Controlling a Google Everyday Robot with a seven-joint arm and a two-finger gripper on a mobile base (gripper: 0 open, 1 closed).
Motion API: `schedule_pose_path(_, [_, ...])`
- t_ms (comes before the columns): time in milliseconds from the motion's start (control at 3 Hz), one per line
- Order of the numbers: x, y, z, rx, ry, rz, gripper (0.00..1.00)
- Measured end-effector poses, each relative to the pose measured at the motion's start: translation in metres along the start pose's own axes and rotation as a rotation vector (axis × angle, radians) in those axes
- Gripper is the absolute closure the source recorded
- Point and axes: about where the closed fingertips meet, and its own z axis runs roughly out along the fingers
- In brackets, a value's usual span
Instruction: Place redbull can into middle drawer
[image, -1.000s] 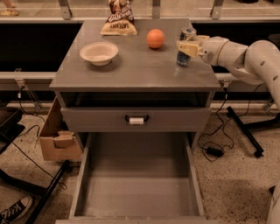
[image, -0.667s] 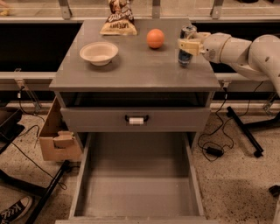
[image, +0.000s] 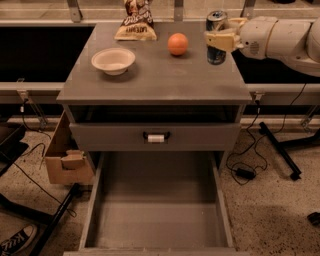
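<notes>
The redbull can (image: 216, 54), blue and silver with a silver top, is upright at the back right of the cabinet top (image: 155, 80). My gripper (image: 216, 41) reaches in from the right and is shut on the can around its middle, pale fingers (image: 222, 40) across its front. The can looks lifted slightly off the top. The middle drawer (image: 157, 215) is pulled out wide open below, at the front, its flat grey floor bare. It lies well below and in front of the gripper.
An orange ball (image: 178, 44) sits left of the can, a white bowl (image: 113, 60) further left, a chip bag (image: 136, 22) at the back. A closed drawer front with a black handle and white tag (image: 156, 137) is above the open drawer. A cardboard box (image: 67, 157) stands to the left, cables (image: 245, 172) to the right.
The gripper with the can has risen and moved slightly back and right from where the can stood on the cabinet top.
</notes>
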Motion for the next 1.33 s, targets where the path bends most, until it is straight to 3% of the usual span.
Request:
schedule_pose_path(333, [-0.027,0.031,-0.015,-0.044,-0.011,-0.017,1.0])
schedule_pose_path(667, [-0.037,0.069,-0.027,-0.105,-0.032,0.011,1.0])
schedule_pose_path(1000, [-0.043,0.111,-0.043,-0.141,-0.038,0.017,1.0])
schedule_pose_path(1333, [-0.026,0.145,-0.048,-0.161,0.009,-0.046,1.0])
